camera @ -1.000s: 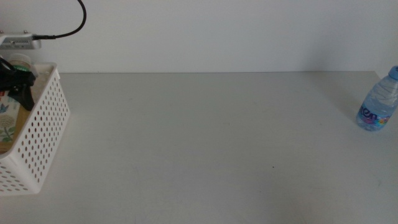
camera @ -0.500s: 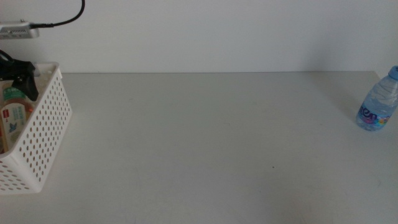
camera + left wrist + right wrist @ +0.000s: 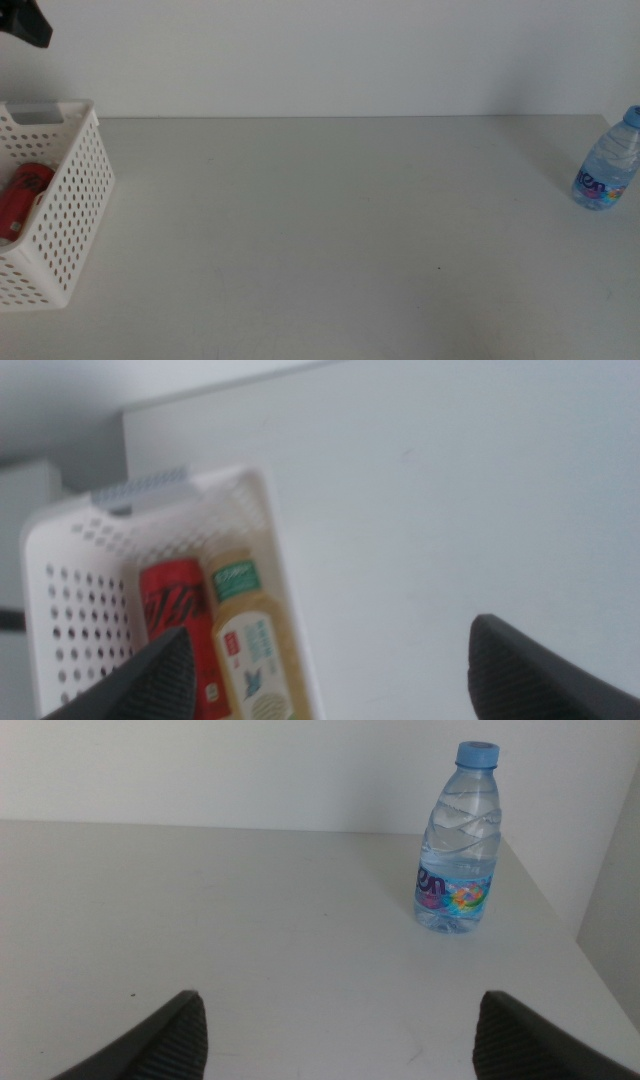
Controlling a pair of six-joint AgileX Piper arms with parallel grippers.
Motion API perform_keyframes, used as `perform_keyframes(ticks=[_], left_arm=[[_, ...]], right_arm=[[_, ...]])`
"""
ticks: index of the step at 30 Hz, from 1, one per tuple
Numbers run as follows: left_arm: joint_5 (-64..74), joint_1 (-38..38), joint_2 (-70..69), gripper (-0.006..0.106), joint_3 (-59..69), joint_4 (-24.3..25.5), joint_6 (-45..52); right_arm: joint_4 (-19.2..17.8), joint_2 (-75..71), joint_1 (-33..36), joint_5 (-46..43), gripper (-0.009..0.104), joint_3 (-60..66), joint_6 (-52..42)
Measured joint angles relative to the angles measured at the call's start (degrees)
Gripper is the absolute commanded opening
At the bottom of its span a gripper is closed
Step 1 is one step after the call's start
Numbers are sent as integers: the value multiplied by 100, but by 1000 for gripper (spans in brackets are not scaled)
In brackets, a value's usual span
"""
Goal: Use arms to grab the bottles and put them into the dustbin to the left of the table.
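Looking at the water bottle [image 3: 457,838] first, I see it upright on the desk [image 3: 340,220], blue cap on top, at the far right edge of the middle view. In my right wrist view it sits in the upper right of the frame, well ahead of the right gripper [image 3: 338,1032]; those jaws are spread wide, nothing between them, and the bottle lines up just inside the right-hand tip rather than centred in the gap.

The other two bottles lie in the dustbin [image 3: 270,560]. In my left wrist view the red can [image 3: 180,620] and the tea bottle [image 3: 250,650] rest side by side, touching, in the lower left of the frame, the tea bottle against the basket wall nearer the desk. The left gripper [image 3: 330,665] is above them with its jaws parted and empty; the can sits just beside the left-hand tip and the tea bottle inside the gap.

In the middle view the dustbin stands at the left edge, only the can showing inside it, and a dark piece of the left arm [image 3: 25,20] pokes into the upper left corner.
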Motion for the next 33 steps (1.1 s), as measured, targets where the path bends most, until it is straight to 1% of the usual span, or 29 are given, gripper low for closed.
perform_keyframes(ticks=[4,7,9,15,17,20,25,33], left_arm=[[12,-624,-705,94,86,-20,64],[-254,-1104,-1463,94,673,-20,38],[-761,-1409,-1969,94,1347,-20,25],[-2963,-2337,-3589,94,3739,19,-265],[-3532,-2628,-4139,94,4527,139,-514],[-3949,-2990,-4884,94,5437,348,-977],[-4035,-3482,-5663,94,6210,488,-1465],[-4011,-3782,-6127,94,6544,506,-1547]], right_arm=[[0,0,0,0,68,0,0],[0,0,0,0,68,0,0],[0,0,0,0,68,0,0],[0,0,0,0,68,0,0],[0,0,0,0,68,0,0],[0,0,0,0,68,0,0],[0,0,0,0,68,0,0],[0,0,0,0,68,0,0]])
